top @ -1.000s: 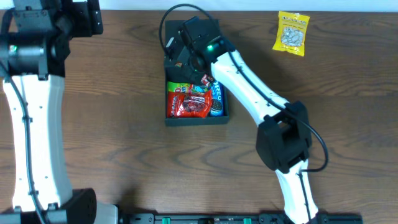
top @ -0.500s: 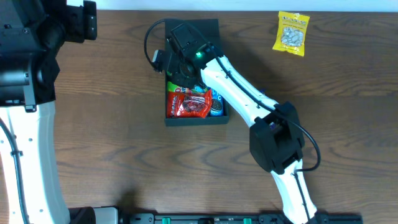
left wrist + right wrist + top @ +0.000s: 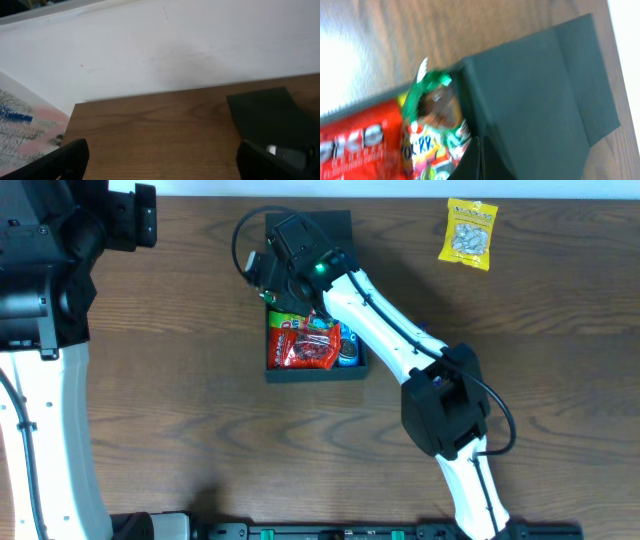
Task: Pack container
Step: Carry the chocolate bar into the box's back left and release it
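Overhead: the dark container (image 3: 316, 374) sits mid-rear on the tabletop (image 3: 180, 380), its flap lid (image 3: 342, 225) lying open behind it and a red snack packet (image 3: 305, 350) inside. The right gripper (image 3: 476, 159) is pressed together at the container's rear wall. The left gripper (image 3: 162, 152) is spread wide, well apart to the left.

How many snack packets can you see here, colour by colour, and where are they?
Red packet: 1, in the container
Green packet: 1, in the container
Blue packet: 1, in the container
Yellow packet: 1, on the table, far from the container
Total: 4 packets visible; more may be hidden under the arm.
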Robot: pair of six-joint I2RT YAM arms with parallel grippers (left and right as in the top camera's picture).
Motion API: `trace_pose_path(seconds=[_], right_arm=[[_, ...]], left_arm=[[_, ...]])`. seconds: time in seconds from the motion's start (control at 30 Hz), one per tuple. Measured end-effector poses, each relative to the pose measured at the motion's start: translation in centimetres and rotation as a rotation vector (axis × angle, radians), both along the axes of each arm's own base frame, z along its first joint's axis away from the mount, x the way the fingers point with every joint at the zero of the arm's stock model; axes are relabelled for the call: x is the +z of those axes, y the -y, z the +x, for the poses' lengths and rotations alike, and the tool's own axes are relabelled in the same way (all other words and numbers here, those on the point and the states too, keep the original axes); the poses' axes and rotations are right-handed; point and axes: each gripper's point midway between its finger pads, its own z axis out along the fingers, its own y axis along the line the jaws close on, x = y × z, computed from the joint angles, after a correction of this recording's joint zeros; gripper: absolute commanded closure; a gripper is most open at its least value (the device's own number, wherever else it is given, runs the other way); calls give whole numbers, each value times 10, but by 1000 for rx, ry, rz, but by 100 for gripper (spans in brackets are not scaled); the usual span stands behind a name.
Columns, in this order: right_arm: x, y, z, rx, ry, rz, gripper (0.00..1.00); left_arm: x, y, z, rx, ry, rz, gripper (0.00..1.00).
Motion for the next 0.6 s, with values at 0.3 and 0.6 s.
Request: trace_pose_path(seconds=[0.3,0.6], right_arm=[[4,-26,-16,-63,-143,201,99],[-7,-34,-36,-22,-265,264,99]], left_arm=[[-3,0,-2,0,-15,-1,5],[-3,0,-2,0,-16,-1,5]])
